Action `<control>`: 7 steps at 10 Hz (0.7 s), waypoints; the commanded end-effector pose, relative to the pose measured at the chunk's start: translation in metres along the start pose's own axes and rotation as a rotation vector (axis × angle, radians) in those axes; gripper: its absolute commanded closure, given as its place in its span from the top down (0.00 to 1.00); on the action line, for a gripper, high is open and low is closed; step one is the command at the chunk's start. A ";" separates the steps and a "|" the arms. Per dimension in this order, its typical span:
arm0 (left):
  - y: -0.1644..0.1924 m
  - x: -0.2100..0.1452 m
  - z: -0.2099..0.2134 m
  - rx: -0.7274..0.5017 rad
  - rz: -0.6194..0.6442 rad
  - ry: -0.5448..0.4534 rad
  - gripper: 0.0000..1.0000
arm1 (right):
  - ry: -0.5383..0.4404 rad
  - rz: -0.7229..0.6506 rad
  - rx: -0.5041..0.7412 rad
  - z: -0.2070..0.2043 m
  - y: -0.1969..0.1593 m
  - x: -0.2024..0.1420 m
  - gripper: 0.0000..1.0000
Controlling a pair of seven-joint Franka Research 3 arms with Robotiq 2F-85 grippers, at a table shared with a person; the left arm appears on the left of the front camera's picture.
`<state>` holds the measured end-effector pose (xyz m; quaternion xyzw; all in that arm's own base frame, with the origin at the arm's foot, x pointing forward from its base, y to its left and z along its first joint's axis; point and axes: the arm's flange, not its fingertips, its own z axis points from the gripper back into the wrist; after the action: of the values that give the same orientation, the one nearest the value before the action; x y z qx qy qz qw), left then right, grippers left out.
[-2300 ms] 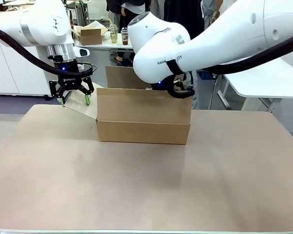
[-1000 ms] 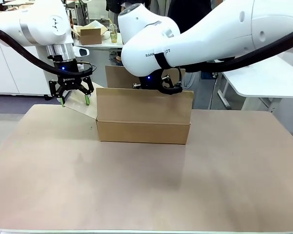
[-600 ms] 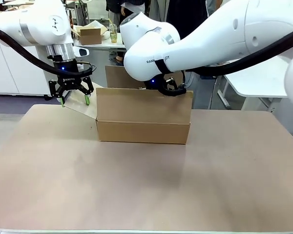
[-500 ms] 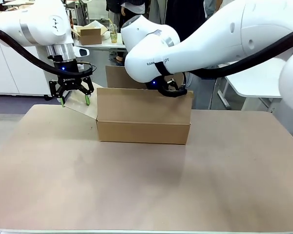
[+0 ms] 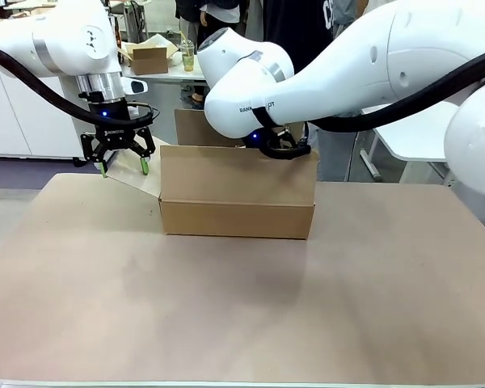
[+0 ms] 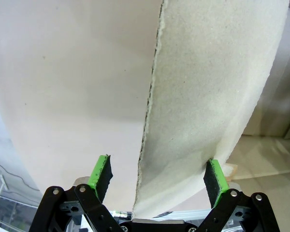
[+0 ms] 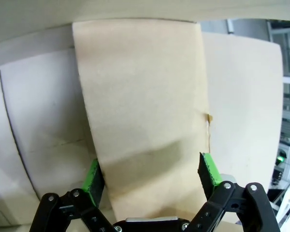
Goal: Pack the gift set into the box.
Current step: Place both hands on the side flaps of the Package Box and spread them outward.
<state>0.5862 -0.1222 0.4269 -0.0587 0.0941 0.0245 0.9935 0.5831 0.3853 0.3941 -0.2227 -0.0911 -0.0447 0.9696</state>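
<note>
- We see bare brown table [image 5: 226,307] in front of the box [image 5: 237,212].
- The box sits flat on the table, roughly mid-table, its near flap [image 5: 237,172] standing upright.
- At the box's left end, the side flap [image 5: 149,184] splays outward and down.
- The left gripper [image 5: 124,170] hangs over that side flap with its jaws spread wide. In the wrist view, the flap's [image 6: 212,87] torn edge runs up between the green pads [image 6: 100,169], and nothing is pinched.
- Behind the near flap, over the box's far right part, the right gripper [image 5: 279,145] is partly hidden.
- Its wrist view shows the jaws apart, straddling a cardboard panel [image 7: 145,106]. We cannot tell whether they touch it.
</note>
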 end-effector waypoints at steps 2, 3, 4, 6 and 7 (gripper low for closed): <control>0.001 -0.001 0.003 0.018 0.016 -0.003 1.00 | -0.049 -0.065 -0.064 0.011 -0.016 -0.004 1.00; 0.001 -0.001 0.003 0.018 0.016 -0.003 1.00 | -0.055 -0.069 -0.075 0.013 -0.025 -0.004 1.00; 0.001 -0.001 0.003 0.018 0.016 -0.003 1.00 | -0.063 -0.076 -0.084 0.015 -0.035 -0.003 1.00; 0.001 -0.001 0.003 0.018 0.016 -0.003 1.00 | -0.059 -0.087 -0.091 0.020 -0.058 -0.003 1.00; 0.001 -0.001 0.003 0.018 0.016 -0.003 1.00 | -0.065 -0.097 -0.092 0.019 -0.068 0.001 1.00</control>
<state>0.5862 -0.1223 0.4269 -0.0587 0.0940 0.0244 0.9935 0.5799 0.3489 0.4405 -0.2473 -0.1186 -0.0734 0.9589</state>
